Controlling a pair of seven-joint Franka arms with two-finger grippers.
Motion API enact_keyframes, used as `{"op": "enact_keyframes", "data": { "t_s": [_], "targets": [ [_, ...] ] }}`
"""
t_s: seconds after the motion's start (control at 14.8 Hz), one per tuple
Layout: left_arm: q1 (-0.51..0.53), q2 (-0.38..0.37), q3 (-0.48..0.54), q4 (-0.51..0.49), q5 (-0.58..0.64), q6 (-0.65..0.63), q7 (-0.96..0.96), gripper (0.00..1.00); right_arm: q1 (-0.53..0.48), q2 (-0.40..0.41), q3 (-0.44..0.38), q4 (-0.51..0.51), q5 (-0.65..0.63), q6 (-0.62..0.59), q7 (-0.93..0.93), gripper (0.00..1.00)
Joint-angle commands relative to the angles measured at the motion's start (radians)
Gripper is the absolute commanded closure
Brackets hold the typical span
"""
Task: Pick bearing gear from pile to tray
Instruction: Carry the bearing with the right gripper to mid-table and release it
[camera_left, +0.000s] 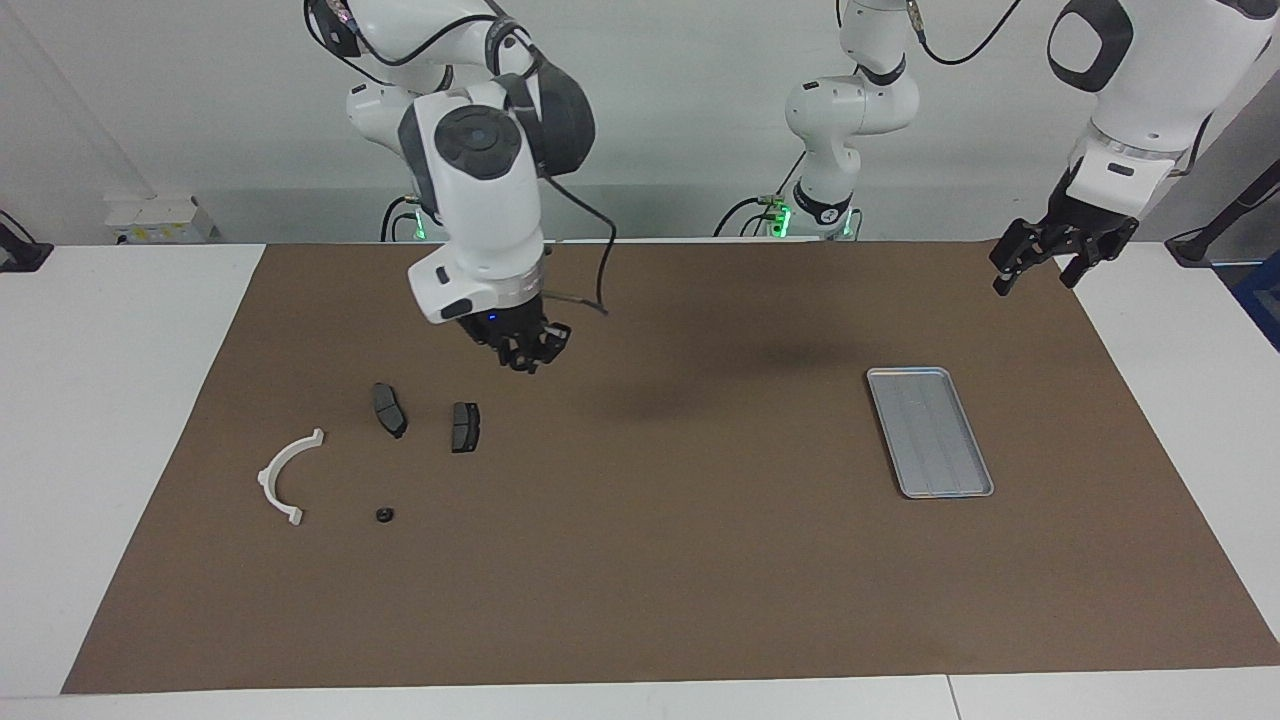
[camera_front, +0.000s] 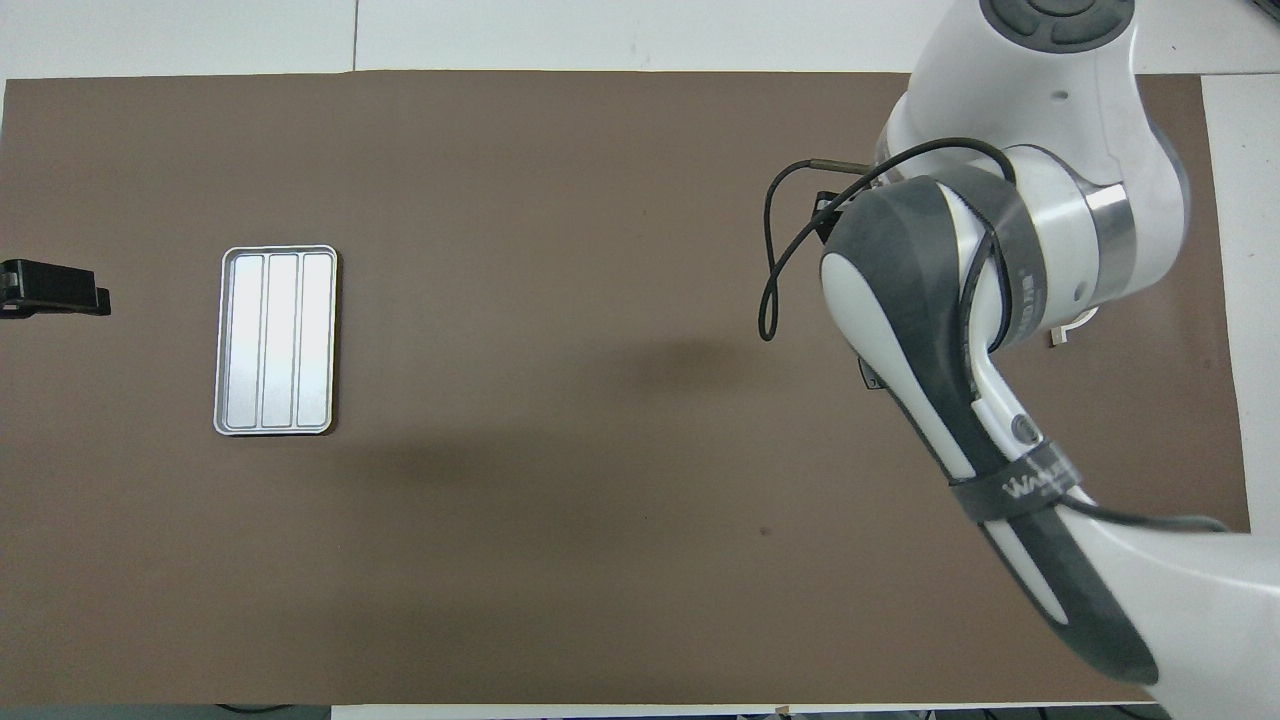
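Right gripper (camera_left: 528, 358) hangs over the bench, pinched nearly shut, load too small to tell. Tray (camera_left: 930, 431) is bare; delivery remains. Left gripper (camera_left: 1042, 262) waits spread.

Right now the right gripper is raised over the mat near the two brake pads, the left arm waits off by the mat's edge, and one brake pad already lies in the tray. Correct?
Not quite. The tray is empty, as the overhead view shows; both brake pads lie on the mat under the raised right gripper. The left gripper does wait by the mat's edge.
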Motion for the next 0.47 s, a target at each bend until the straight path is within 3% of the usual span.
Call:
{"op": "enact_keyframes", "data": {
  "t_s": [0.0,0.4],
  "targets": [
    [0.013,-0.036,-0.007,-0.065,0.009,0.039,0.020,0.00,0.056,-0.010,0.001,-0.023,0.061,0.037,0.168,1.00],
    [0.015,-0.039,-0.007,-0.106,0.009,0.086,0.017,0.00,0.197,-0.020,0.001,-0.264,0.082,0.325,0.436,1.00]
  ]
}}
